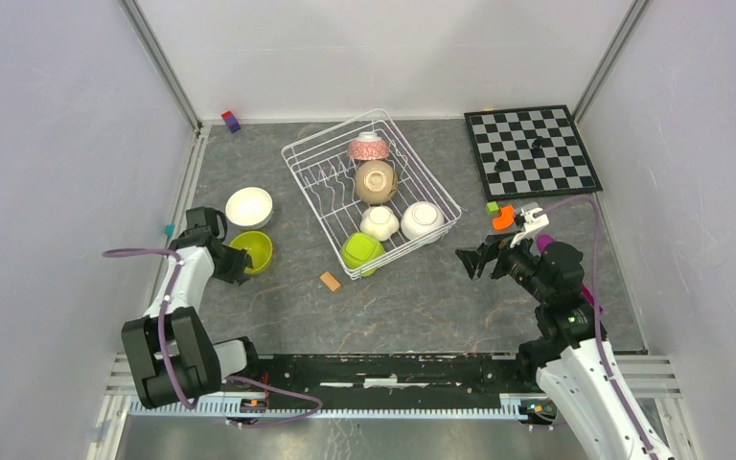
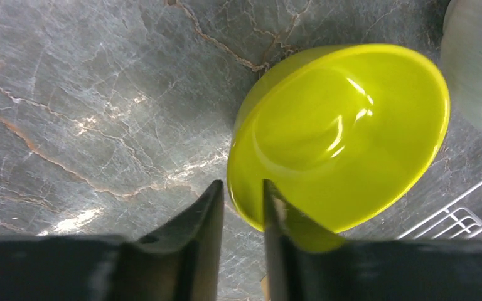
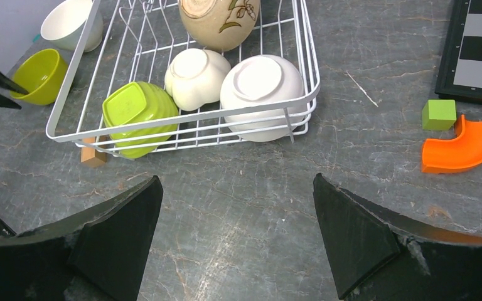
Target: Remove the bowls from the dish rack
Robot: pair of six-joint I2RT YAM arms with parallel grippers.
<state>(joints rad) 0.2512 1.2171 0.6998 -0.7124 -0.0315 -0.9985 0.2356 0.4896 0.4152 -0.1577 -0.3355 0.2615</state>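
Lime green bowl on worktop, rim between narrowly parted left end effector; right end effector wide, facing dish rack.

You're in a robot lab cell: blank panel walls box in the tabletop, arms bolt to a rail, and a chessboard plus toy blocks sit past your right gripper.

Seven bowls: five in the one dish rack (pink-patterned bowl, tan bowl, squarish cream bowl, round white bowl, ribbed lime-green bowl), two left of it (plain white bowl, smooth lime-green bowl). One chessboard.
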